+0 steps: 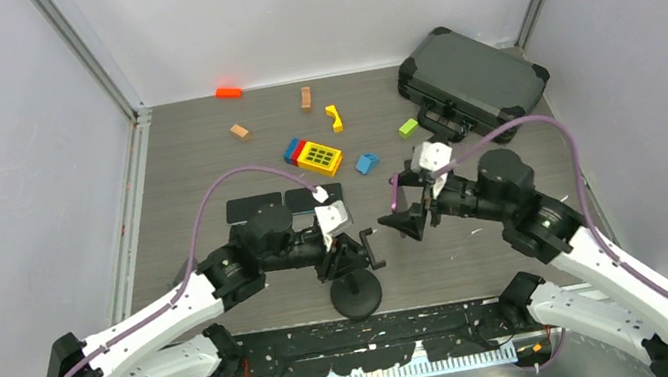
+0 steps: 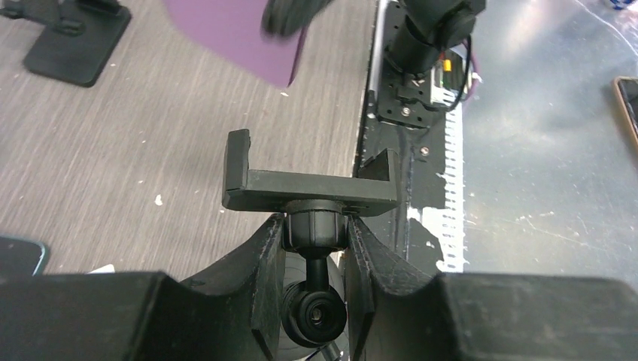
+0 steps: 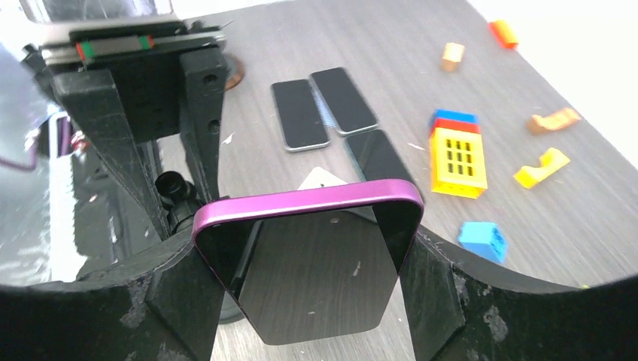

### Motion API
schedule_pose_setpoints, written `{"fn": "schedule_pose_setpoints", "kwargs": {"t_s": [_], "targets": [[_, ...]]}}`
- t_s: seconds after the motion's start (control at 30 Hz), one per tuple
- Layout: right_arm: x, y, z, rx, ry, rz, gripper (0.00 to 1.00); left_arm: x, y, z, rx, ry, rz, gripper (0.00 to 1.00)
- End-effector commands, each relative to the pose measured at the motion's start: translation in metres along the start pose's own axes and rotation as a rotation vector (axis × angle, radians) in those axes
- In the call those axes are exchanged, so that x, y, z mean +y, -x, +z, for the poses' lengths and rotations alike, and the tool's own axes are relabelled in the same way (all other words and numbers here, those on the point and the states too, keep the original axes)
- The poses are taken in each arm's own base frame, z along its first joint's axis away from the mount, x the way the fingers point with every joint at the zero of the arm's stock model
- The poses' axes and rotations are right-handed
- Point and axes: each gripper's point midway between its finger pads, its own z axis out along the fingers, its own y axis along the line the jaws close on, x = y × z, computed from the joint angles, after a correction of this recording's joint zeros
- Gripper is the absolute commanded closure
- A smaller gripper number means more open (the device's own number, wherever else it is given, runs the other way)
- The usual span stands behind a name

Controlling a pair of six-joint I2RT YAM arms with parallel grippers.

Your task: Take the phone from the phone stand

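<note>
The black phone stand (image 1: 357,291) stands near the front edge, and its cradle (image 2: 308,184) holds nothing. My left gripper (image 1: 347,247) is shut on the stand's neck, just under the cradle; its fingers (image 2: 263,259) press the knurled nut (image 2: 316,229) from both sides. My right gripper (image 1: 418,216) is shut on a purple-edged phone (image 3: 316,263) and holds it above the table, just right of the stand and apart from it. The phone also shows in the top view (image 1: 405,225) and at the upper edge of the left wrist view (image 2: 233,37).
Other dark phones (image 1: 254,206) (image 3: 299,114) lie flat behind the left arm. A yellow block (image 1: 319,156), a blue block (image 1: 366,162) and other small coloured blocks are scattered at the back. A black case (image 1: 470,81) sits at the back right.
</note>
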Motion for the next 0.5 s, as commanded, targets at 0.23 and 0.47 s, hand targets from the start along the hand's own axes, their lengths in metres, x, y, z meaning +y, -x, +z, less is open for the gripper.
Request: {"fn": "schedule_pose_setpoints", "kwargs": {"t_s": [0.23,0.47], "targets": [[-0.061,0.057,-0.082,-0.154,-0.57,0.251,1.0,0.048,0.055,0.002,-0.102,0.242,0.031,1.0],[-0.057,0.062,-0.112,-0.143,-0.632,0.293,1.0,0.099,0.093,0.039,-0.126,0.249,-0.011,1.0]]}}
